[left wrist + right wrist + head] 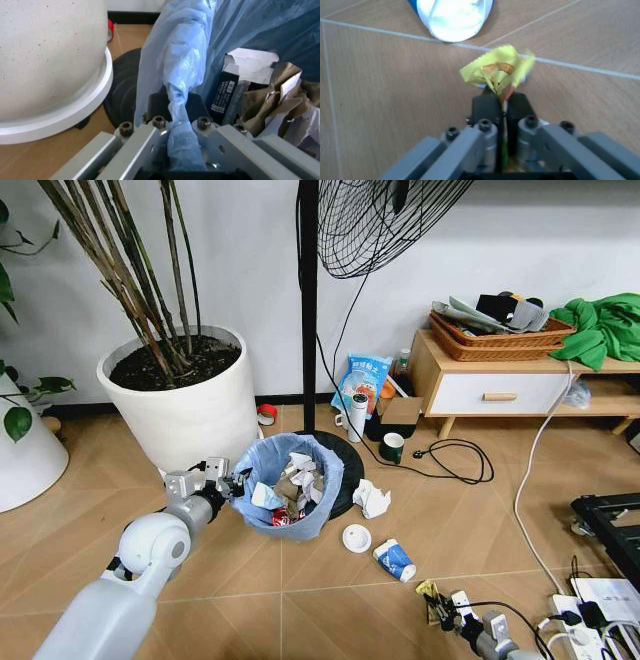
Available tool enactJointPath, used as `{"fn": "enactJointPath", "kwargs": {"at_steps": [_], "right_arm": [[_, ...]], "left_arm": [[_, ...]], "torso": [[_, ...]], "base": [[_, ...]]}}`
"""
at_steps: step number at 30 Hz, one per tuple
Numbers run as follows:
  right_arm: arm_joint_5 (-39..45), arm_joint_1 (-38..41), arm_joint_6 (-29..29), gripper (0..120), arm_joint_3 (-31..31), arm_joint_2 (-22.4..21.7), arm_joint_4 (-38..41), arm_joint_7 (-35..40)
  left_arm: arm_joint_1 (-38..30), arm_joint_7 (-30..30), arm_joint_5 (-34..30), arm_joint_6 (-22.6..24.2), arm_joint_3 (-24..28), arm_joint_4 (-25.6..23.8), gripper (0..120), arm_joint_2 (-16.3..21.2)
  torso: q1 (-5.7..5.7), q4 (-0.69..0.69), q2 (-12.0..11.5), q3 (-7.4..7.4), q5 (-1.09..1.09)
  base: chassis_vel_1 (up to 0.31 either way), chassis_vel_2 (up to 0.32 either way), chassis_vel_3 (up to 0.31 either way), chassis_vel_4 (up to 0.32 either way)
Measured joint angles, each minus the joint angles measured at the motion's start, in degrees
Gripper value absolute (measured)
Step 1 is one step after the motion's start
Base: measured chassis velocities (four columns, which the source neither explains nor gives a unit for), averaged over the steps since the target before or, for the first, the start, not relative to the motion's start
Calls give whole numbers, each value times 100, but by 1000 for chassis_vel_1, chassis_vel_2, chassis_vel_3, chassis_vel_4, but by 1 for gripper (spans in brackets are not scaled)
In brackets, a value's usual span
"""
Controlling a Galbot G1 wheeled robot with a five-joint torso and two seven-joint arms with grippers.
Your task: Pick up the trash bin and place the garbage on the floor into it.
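Observation:
The trash bin, lined with a light blue bag, stands on the floor against the fan's base. My left gripper is shut on its near-left rim, with the bag pinched between the fingers. Inside lie a black-white box, brown paper and a red wrapper. My right gripper hangs low at the front right, shut on a yellow scrap. Crumpled white paper, a small white cup lid and a blue-white paper cup lie loose on the floor.
A large white plant pot stands close behind the left gripper. The fan pole rises behind the bin from its black base. A low wooden cabinet, black cables and a power strip crowd the right.

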Motion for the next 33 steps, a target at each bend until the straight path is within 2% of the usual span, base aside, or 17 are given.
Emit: {"fn": "enactJointPath", "kwargs": {"at_steps": [3, 11, 19, 22, 24, 26, 33], "right_arm": [[39, -32, -33, 0, 31, 13, 74, 34], [369, -188, -235, 0, 399, -104, 834, 114], [743, 65, -315, 0, 730, -528, 1597, 152], [878, 136, -361, 0, 696, -718, 1860, 171], [1240, 262, -533, 0, 573, -1046, 2424, 184], [1398, 340, -615, 0, 507, -1151, 2630, 197], [2309, 1298, -1121, 0, -84, -1649, 3407, 437]], "left_arm": [[0, 0, -5, 0, 2, 10, 0, 23], [-47, 22, -53, -2, 11, 89, 0, 97], [-276, 46, -153, -5, 153, 256, 0, 162], [-324, 95, -154, -5, 183, 308, 0, 165], [-387, 152, -156, -5, 232, 379, 0, 173], [-417, 156, -159, -2, 256, 404, 0, 179], [-690, 113, -348, 129, 410, 519, 0, 218]], "torso": [[1, 0, -1, 1, 3], [1, -1, -1, 1, -4], [1, -1, -1, 0, -6], [1, -1, -1, 0, -6], [1, -1, -1, 0, -11], [1, -2, -2, 0, -9], [0, 0, -1, 0, -8]], "base": [[0, 0, 0, 0], [0, 0, 0, 0], [0, 0, 0, 0], [0, 0, 0, 0], [0, 0, 0, 0], [0, 0, 0, 0], [0, 0, 0, 0]]}}
